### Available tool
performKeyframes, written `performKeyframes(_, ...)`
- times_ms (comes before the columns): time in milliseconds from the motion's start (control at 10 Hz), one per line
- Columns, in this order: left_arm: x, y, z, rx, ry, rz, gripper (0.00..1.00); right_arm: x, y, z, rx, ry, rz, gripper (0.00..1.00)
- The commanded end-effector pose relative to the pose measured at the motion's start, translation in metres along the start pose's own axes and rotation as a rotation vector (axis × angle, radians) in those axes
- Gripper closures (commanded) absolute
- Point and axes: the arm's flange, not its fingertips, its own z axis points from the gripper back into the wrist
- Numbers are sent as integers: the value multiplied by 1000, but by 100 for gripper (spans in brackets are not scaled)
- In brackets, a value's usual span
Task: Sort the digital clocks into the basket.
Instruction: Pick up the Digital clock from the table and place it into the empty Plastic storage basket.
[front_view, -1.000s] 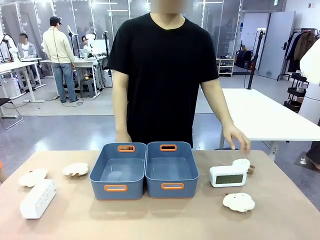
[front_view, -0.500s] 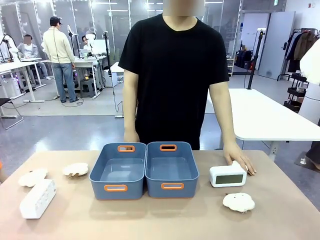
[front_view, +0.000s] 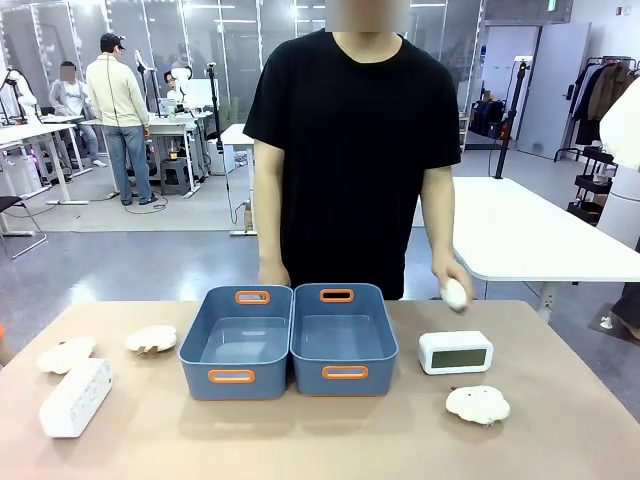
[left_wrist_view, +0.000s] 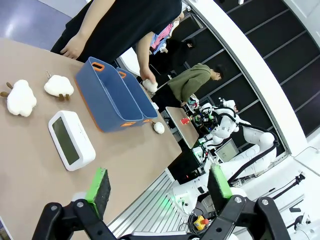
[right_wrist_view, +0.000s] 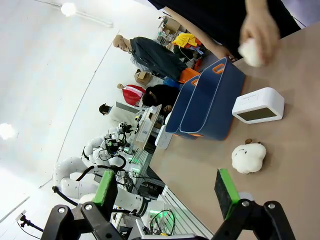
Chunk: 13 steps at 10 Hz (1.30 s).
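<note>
Two identical blue-grey baskets stand side by side mid-table, the left one (front_view: 205, 381) and the right one (front_view: 318, 381), both empty. One white digital clock (front_view: 455, 352) sits right of them, display facing me; the other digital clock (front_view: 75, 397) lies near the front left edge. In the left wrist view my left gripper (left_wrist_view: 160, 185) hangs open above the table, with the left clock (left_wrist_view: 71, 140) ahead of it. My right gripper (right_wrist_view: 165, 190) is open too, short of the right clock (right_wrist_view: 258, 105) and the baskets (right_wrist_view: 210, 102).
Cream plush toys lie at the left (front_view: 67, 354) (front_view: 151, 339) and front right (front_view: 477, 404). The person stands behind the baskets, one hand holding another plush (front_view: 454, 293) above the table's far right edge. The table's front strip is bare.
The person's hand came down on the plush behind the right clock, took it and lifted it off the table. Clocks and baskets have not moved.
</note>
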Motion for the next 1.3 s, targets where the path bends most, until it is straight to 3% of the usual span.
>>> performKeyframes(0, -2, 0, 1, -20, -3, -5, 0, 0, 0, 0, 7, 1, -2, 0)
performKeyframes(1000, 0, 0, 0, 0, 0, 0, 0, 0, 0, 0, 7, 1, -2, 0)
performKeyframes(1200, 20, -31, -45, 110, 270, -1, 0, 0, 0, 0, 7, 1, -2, 0)
